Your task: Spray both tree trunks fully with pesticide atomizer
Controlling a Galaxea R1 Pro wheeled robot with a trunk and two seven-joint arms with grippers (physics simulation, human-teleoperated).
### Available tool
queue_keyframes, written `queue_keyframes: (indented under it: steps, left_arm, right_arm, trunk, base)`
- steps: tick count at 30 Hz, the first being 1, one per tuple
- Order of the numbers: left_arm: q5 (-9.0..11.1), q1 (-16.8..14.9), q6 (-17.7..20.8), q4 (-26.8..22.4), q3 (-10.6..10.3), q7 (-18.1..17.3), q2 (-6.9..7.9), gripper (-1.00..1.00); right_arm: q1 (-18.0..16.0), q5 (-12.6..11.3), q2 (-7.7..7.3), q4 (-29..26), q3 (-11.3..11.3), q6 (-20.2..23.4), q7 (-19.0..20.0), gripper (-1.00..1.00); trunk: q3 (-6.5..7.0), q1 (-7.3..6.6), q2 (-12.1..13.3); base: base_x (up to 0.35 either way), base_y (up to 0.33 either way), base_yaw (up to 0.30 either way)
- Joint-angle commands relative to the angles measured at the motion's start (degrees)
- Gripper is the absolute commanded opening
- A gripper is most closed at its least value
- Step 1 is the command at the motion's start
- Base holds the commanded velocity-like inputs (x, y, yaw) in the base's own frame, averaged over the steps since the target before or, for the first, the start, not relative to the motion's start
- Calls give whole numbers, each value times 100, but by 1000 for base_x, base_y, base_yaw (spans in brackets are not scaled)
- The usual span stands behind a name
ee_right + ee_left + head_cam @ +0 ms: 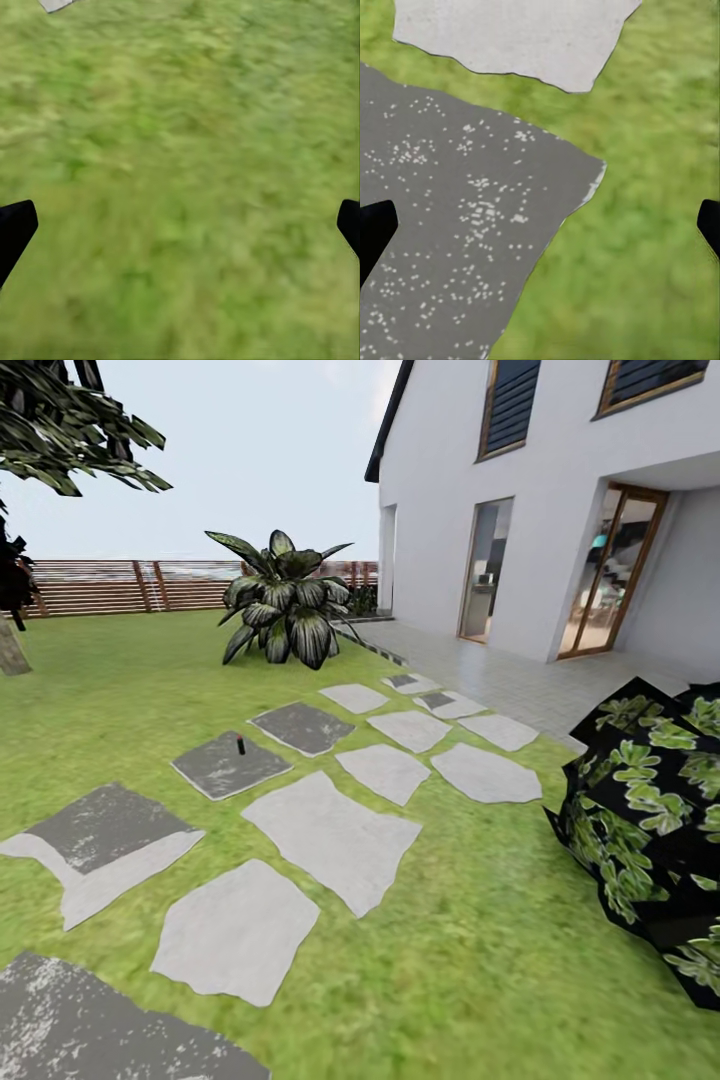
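Note:
A small dark upright object, apparently the pesticide atomizer [240, 744], stands on a dark grey stone slab [228, 765] in the grass floor [480, 960], some way ahead in the head view. One tree stands at the far left, with its pale trunk base [12, 650] and jagged dark foliage [70, 430] above. My left gripper [540, 232] hangs open over a speckled dark slab [450, 247] and grass. My right gripper [180, 232] is open over bare grass [180, 150]. Neither holds anything.
Grey stepping stones [335, 840] run from near me toward the white house [560, 510] and its paved terrace. A broad-leafed plant [285, 610] stands mid-lawn. A black leafy bush [650, 810] is close on the right. A brown slat fence [130, 586] closes the back.

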Motion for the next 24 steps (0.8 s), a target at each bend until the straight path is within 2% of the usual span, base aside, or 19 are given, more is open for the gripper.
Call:
queue_keyframes:
  steps: [1,24]
  left_arm:
    - [0,0,0,0,0,0,0,100]
    - [-4,0,0,0,0,-1,0,100]
  right_arm:
    - [0,0,0,0,0,0,0,100]
    - [0,0,0,0,0,-1,-1,100]
  trunk:
    - [0,0,0]
    - [0,0,0]
  base:
    - [322,0,0]
    - [322,0,0]
